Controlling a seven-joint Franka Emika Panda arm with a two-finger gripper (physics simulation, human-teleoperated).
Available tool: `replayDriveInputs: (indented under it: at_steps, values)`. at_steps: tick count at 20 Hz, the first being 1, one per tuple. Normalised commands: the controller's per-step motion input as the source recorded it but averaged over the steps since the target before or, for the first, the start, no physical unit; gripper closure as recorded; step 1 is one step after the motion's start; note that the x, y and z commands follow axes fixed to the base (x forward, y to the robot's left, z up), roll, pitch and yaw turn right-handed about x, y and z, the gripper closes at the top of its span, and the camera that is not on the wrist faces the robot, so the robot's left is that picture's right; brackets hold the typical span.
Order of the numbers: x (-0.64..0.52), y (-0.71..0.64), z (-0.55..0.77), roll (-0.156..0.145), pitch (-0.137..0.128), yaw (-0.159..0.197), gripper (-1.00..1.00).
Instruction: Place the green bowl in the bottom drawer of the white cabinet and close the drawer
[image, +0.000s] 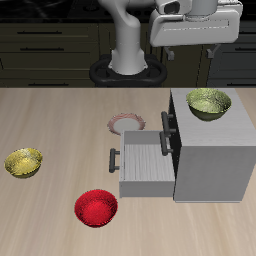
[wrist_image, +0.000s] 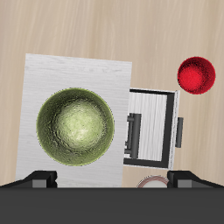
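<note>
The green bowl (image: 209, 103) (wrist_image: 76, 127) sits upright on the flat top of the white cabinet (image: 215, 165) (wrist_image: 52, 79), near its middle. The bottom drawer (image: 148, 163) (wrist_image: 150, 127) stands pulled out towards the middle of the table, its tray empty and its dark bar handle at the outer end. The upper drawer is shut. My gripper (image: 189, 52) (wrist_image: 112, 178) hangs high above the cabinet top, almost over the bowl. It is open, with its fingertips (wrist_image: 41, 179) spread wide and nothing between them.
A red bowl (image: 96, 208) (wrist_image: 196, 74) lies near the table's front edge, just beyond the open drawer's handle. A yellow bowl (image: 23, 162) sits far off across the table. A pinkish ring-shaped plate (image: 126, 124) (wrist_image: 156, 182) lies behind the drawer.
</note>
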Motion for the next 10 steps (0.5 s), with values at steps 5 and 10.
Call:
replayDriveInputs:
  at_steps: [5, 10]
  values:
    - [0.19, 0.01, 0.00, -0.020, 0.009, -0.005, -1.00]
    - [0.16, 0.12, -0.11, 0.010, 0.018, 0.005, -1.00]
